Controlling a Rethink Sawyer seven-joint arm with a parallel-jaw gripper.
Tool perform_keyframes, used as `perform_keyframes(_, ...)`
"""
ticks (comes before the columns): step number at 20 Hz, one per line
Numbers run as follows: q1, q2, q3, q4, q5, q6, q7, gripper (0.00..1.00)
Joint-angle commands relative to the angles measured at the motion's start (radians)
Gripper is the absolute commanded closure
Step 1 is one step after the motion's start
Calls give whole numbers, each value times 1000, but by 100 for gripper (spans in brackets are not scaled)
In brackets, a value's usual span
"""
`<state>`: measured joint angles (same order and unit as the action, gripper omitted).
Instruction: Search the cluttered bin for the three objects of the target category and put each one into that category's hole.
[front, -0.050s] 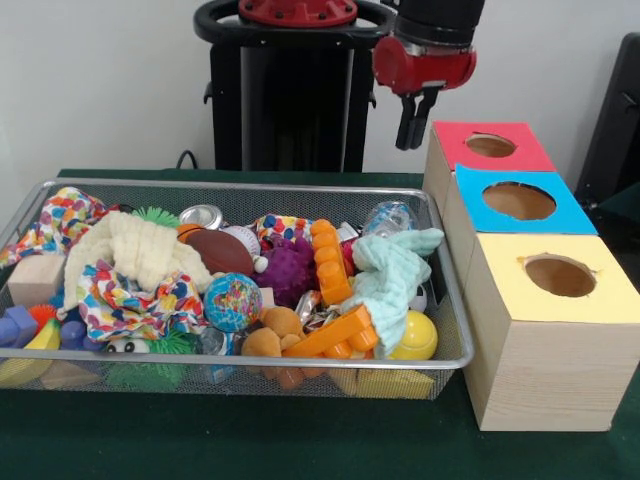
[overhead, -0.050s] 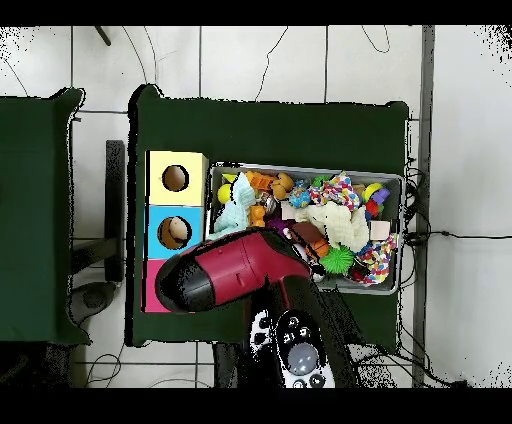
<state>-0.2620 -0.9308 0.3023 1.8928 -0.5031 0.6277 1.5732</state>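
The bin (front, -0.050s: 445, 300) is a wire mesh basket, and it is full of toys. In the front view I see a brown football (front, -0.050s: 220, 250), a purple spiky ball (front, -0.050s: 290, 268), a globe ball (front, -0.050s: 232, 302), a yellow ball (front, -0.050s: 417, 337), an orange plastic piece (front, -0.050s: 332, 333), a mint cloth (front, -0.050s: 392, 275) and a cream plush (front, -0.050s: 135, 250). Which three things belong to the target category I cannot tell.

Just beside the bin stand three wooden boxes in a row, each with a round hole on top: the yellow box (front, -0.050s: 545, 330) is nearest to the camera, then the blue box (front, -0.050s: 520, 205), then the red box (front, -0.050s: 490, 147). The holes look empty from the front. The overhead view looks straight down into them, and there something pale shows inside the blue box's hole.

The gripper (front, -0.050s: 415, 130) hangs in the air just beside the red box, above the far corner of the bin. Its two fingers (front, -0.050s: 407, 122) are close together, pointing down, and nothing is between them. It touches nothing.

In the overhead view the red arm (overhead, -0.050s: 235, 272) covers the red box and the bin's near corner, so the gripper itself is hidden there. That view shows the green table (overhead, -0.050s: 270, 130) and the tiled floor (overhead, -0.050s: 260, 60) around.
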Motion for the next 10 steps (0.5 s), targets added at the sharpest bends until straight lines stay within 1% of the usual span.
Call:
perform_keyframes(1,-13,21,-23,38,-7,-2,83,100)
perform_keyframes(5,-24,98,-29,55,-24,-103,117,100)
perform_keyframes(8,-43,135,-20,62,-18,-118,99,100)
perform_keyframes(9,-42,156,-28,59,-24,-142,107,100)
perform_keyframes(10,-45,162,-27,59,-23,-149,104,100)
